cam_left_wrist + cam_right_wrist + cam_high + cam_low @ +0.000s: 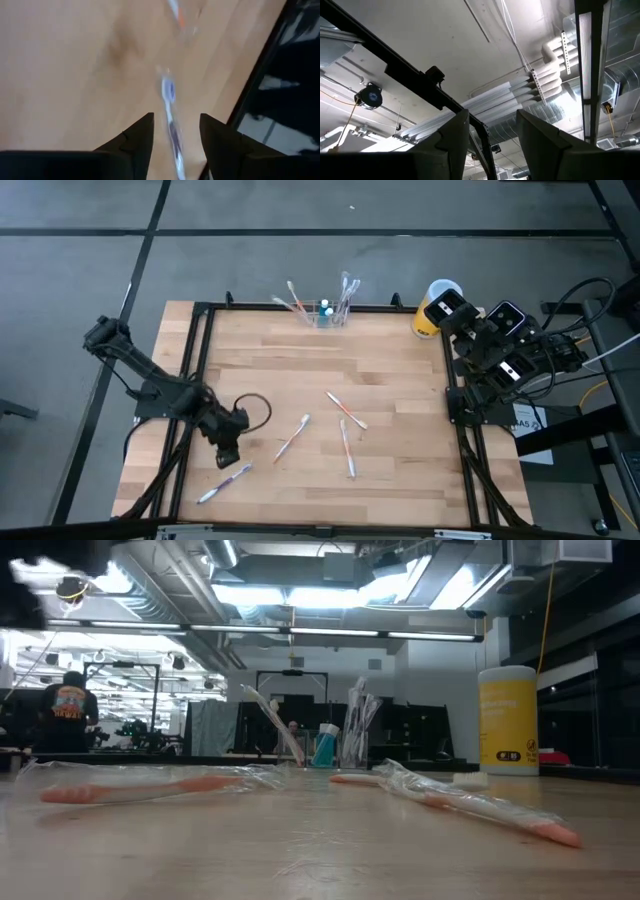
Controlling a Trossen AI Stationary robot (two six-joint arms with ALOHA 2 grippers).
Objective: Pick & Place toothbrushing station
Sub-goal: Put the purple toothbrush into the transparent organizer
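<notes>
In the high view the left gripper (pixel 228 455) sits in the lower left of the frame, above the wooden table (pixel 400 480), with a blue-handled toothbrush (pixel 224 482) lying just below it. The left wrist view shows the 2 fingers parted with nothing between them, and that toothbrush (pixel 171 120) lies on the wood in line with the gap, its long axis running away from the fingers. In the high view the same brush slants from lower left to upper right.

The toothbrushing station (pixel 328 311) stands at the top centre of the frame, at the table's far edge, already holding several brushes, well apart from this gripper and up to its right.

The right gripper (pixel 490 137) is parked off the table's upper right, open and empty, pointing at the ceiling. The left arm is clearly nearer the brush.
</notes>
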